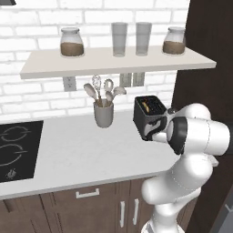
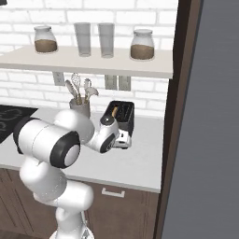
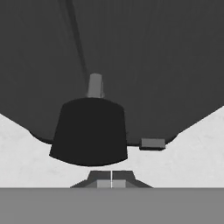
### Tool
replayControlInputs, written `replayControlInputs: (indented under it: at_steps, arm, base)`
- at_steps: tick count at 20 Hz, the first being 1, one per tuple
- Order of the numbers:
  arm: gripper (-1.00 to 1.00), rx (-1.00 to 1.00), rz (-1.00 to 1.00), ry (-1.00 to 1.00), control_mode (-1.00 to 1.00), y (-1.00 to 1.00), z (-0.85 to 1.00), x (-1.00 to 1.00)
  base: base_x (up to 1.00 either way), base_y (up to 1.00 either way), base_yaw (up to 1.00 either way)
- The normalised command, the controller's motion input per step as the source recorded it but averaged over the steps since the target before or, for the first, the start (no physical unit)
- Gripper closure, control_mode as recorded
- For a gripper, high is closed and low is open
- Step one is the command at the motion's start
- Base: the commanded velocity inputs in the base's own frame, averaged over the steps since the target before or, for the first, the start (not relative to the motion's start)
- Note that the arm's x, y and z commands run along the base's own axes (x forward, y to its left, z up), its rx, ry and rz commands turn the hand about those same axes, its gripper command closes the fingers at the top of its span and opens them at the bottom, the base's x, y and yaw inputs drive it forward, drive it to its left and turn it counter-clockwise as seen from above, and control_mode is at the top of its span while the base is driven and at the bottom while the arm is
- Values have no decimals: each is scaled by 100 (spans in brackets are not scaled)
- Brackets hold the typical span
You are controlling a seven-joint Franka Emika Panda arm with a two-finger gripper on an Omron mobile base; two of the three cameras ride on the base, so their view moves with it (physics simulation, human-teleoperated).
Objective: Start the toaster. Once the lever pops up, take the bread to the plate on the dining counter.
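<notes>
The black toaster (image 1: pixel 149 116) stands on the white worktop by the dark side panel, also seen as the toaster (image 2: pixel 122 116) from the right. A tan edge of bread (image 1: pixel 145 106) shows in a top slot. My gripper (image 2: pixel 122 140) is low against the toaster's front face. In the hand view the toaster's dark face (image 3: pixel 131 52) looms close, with its black lever knob (image 3: pixel 89 131) on a grey stem just above my gripper (image 3: pixel 111 180), whose fingertips meet, shut on nothing. The plate and dining counter are out of view.
A grey utensil cup (image 1: pixel 103 113) with spoons stands left of the toaster. A black cooktop (image 1: pixel 18 150) lies at the far left. A shelf (image 1: pixel 113 63) with jars and glasses hangs above. A tall dark panel (image 2: pixel 170 116) walls the right.
</notes>
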Motion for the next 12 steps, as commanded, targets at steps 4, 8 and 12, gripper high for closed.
replayControlInputs:
  at_steps: [4,8,12]
  arm:
    - [100,0,0,-3,-100,0,-3,22]
    - [100,0,0,-6,-100,0,7,-2]
    - [100,-1,0,-14,-100,1,49,-30]
  base:
    - [0,0,0]
    - [0,0,0]
    - [0,0,0]
